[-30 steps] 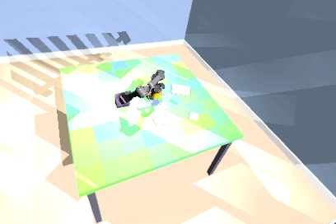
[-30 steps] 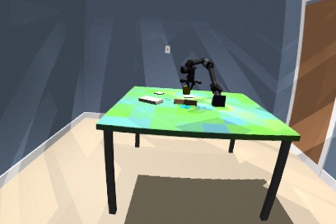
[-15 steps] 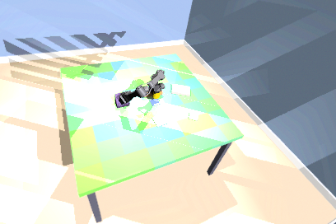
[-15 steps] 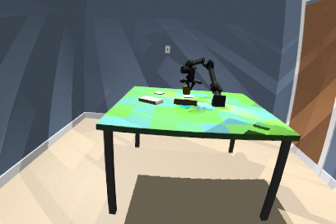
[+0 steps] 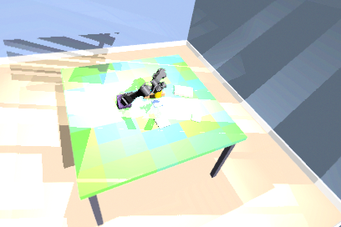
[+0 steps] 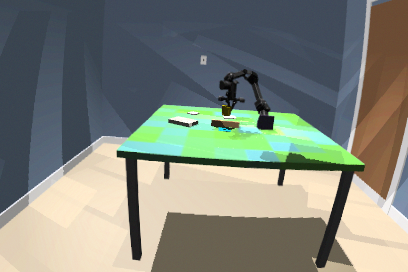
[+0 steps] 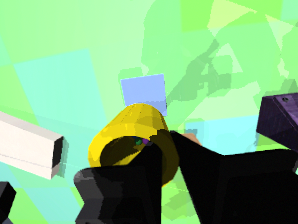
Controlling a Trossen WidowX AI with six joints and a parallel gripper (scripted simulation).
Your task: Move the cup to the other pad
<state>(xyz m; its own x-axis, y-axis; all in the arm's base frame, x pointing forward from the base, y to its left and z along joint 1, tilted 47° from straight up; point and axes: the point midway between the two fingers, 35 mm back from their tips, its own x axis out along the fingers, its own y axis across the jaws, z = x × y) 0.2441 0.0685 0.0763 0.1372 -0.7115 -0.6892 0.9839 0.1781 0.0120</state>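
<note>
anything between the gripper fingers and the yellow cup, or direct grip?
Direct grip. In the wrist view the black parallel-jaw gripper is shut on the yellow cylindrical cup at its rim wall; nothing shows between the fingers and cup.
</note>
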